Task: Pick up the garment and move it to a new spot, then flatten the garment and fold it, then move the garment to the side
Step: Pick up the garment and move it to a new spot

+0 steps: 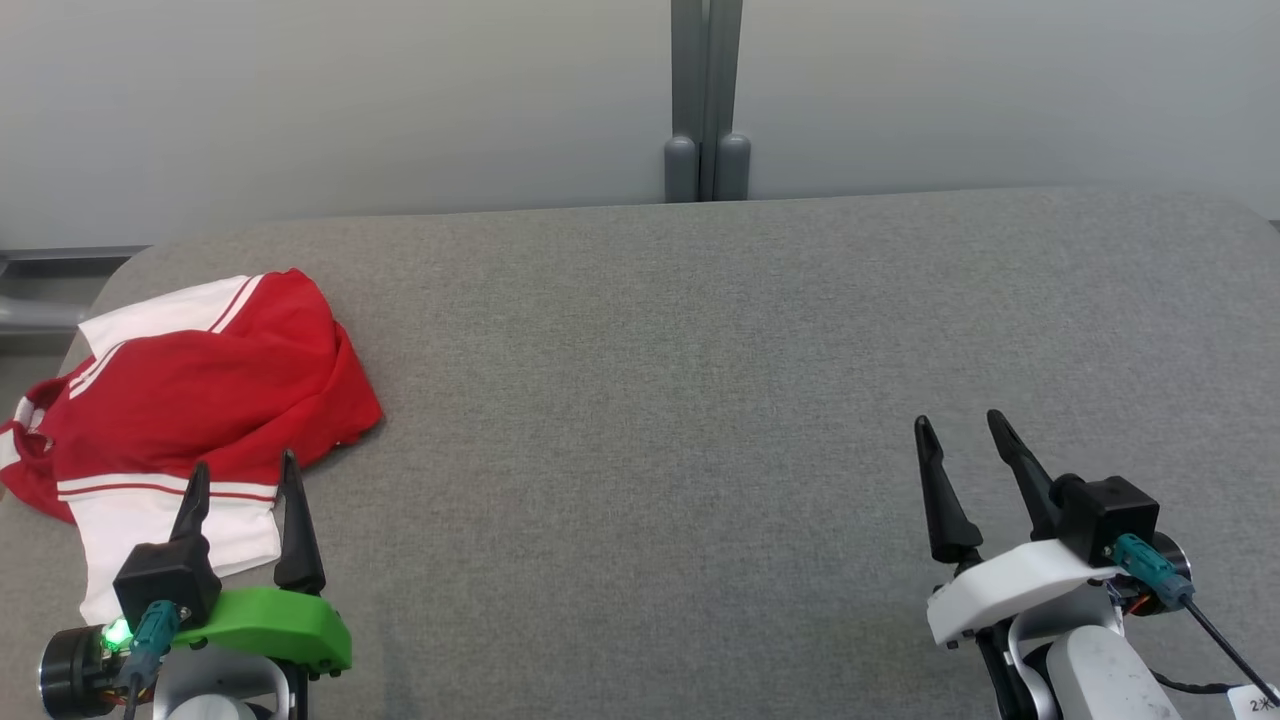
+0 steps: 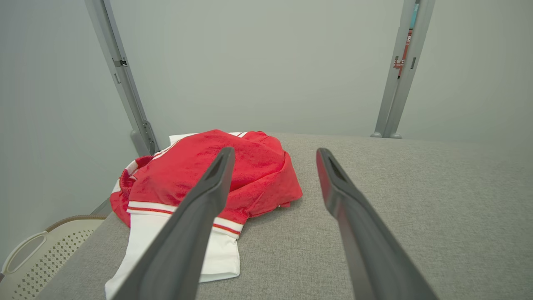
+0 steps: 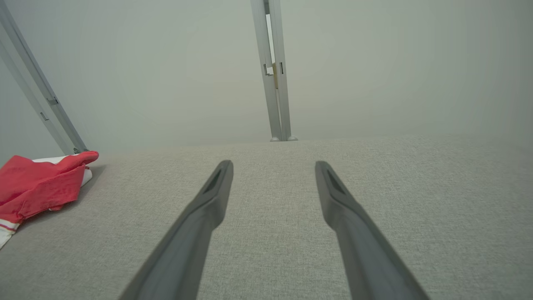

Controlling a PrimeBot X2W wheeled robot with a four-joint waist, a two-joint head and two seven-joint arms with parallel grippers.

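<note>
A red and white garment (image 1: 190, 400) lies crumpled at the left end of the grey padded table (image 1: 700, 400), part of it hanging over the left edge. My left gripper (image 1: 245, 475) stands open at the garment's near white hem, nothing between its fingers. The left wrist view has the garment (image 2: 250, 175) just ahead of that gripper (image 2: 272, 152), lying mostly to the left. Over bare table at the lower right, my right gripper (image 1: 958, 425) is open and empty. The right wrist view looks along its spread fingers (image 3: 272, 164), with the garment (image 3: 41, 183) far off at the left.
A grey post (image 1: 706, 100) stands behind the table's far edge against a pale wall. A beige perforated basket (image 2: 37, 254) sits below the table's left end. The wide stretch of table between the garment and my right gripper is bare.
</note>
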